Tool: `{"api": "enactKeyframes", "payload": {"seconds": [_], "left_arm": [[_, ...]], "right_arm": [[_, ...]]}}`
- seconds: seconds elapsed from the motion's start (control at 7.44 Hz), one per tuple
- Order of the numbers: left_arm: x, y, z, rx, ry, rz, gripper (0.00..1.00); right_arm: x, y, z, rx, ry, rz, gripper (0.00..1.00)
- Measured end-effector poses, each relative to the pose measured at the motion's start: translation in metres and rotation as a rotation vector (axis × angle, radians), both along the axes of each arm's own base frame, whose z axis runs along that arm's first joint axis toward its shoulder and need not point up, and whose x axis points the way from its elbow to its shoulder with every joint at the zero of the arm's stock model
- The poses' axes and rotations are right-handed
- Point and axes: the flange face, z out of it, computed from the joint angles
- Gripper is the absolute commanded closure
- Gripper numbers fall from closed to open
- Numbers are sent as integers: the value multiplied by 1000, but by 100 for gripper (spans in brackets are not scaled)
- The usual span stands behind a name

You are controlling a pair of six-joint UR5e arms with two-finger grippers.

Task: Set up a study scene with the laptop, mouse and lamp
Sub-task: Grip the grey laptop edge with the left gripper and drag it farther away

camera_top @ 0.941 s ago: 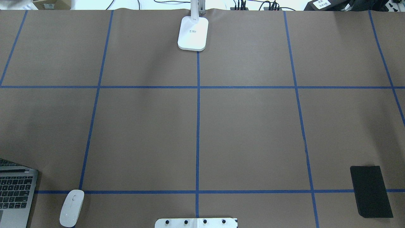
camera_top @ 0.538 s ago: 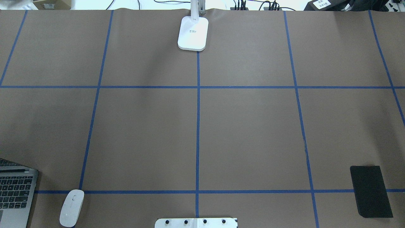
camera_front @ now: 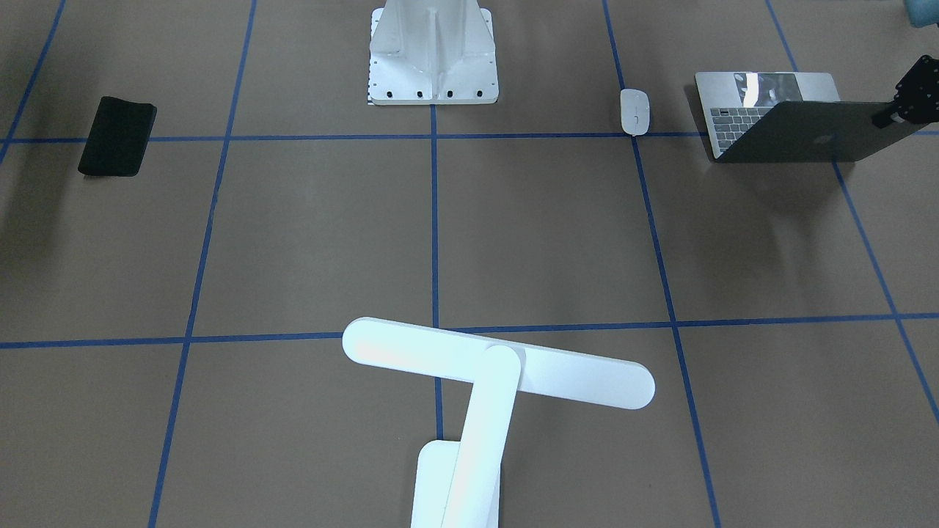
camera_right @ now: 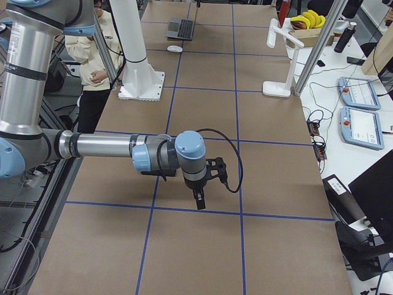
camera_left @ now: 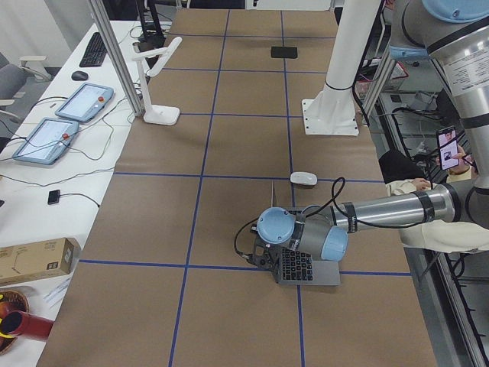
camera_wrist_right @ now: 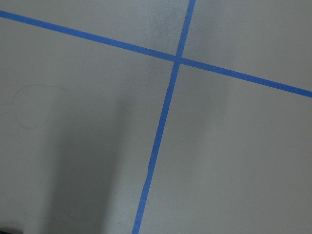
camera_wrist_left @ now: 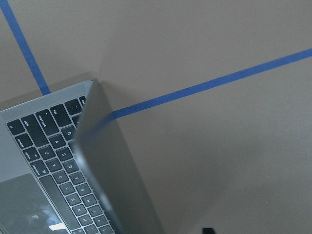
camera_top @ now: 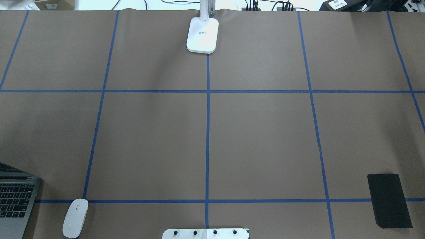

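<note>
Exterior front-facing view: the laptop (camera_front: 799,132) is seen at the upper right of the frame, standing open on the brown table (camera_front: 308,235), with its lid raised and the logo turned toward the camera. The left gripper (camera_front: 904,106) is found at the lid's upper right corner; whether its fingers are closed on the lid or spread cannot be told. The mouse (camera_front: 634,111) is laid just left of the laptop, apart from it, on a blue tape line. The lamp (camera_front: 499,370) is placed at the bottom centre. A white pedestal (camera_front: 433,59) is seen at the top centre and a black pad (camera_front: 117,136) at the upper left. The right gripper (camera_right: 199,200) is held above the table in the exterior right view; its fingers are spread wide open.
</note>
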Motion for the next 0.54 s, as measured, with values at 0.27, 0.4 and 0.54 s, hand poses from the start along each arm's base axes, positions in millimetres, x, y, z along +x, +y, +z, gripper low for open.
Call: {"api": "enactKeyframes", "payload": {"seconds": [0.27,0.4,0.54], "left_arm": [[8,-8,-10,12,50,26,100],[19,-14,-18,14,90,63,100],[30,-19,-26,8,132,96,100]], "right_arm": [[0,0,0,0,0,0,0],[0,0,0,0,0,0,0],[0,0,0,-1,-1,0,0]]}}
